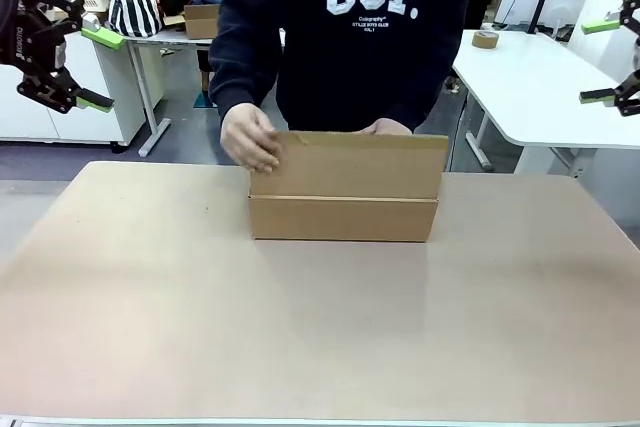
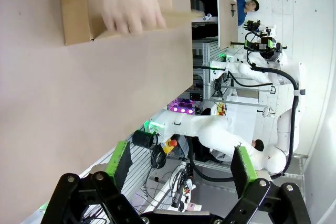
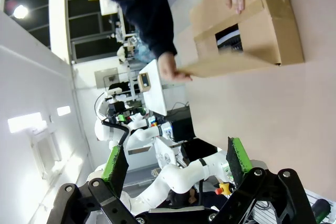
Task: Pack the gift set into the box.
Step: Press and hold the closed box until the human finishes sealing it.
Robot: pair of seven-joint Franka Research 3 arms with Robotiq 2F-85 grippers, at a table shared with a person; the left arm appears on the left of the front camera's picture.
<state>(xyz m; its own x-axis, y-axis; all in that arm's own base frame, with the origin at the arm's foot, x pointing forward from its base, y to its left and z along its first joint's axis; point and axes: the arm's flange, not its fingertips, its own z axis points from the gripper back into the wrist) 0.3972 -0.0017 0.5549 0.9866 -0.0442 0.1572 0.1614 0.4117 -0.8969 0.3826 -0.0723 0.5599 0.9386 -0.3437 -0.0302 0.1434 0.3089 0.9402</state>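
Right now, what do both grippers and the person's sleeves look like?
Both black: left gripper and right gripper have angular linkages with visible bolts and green-padded fingers. Worn: a dark navy sweatshirt with white "CGP." print and long sleeves down to the wrists.
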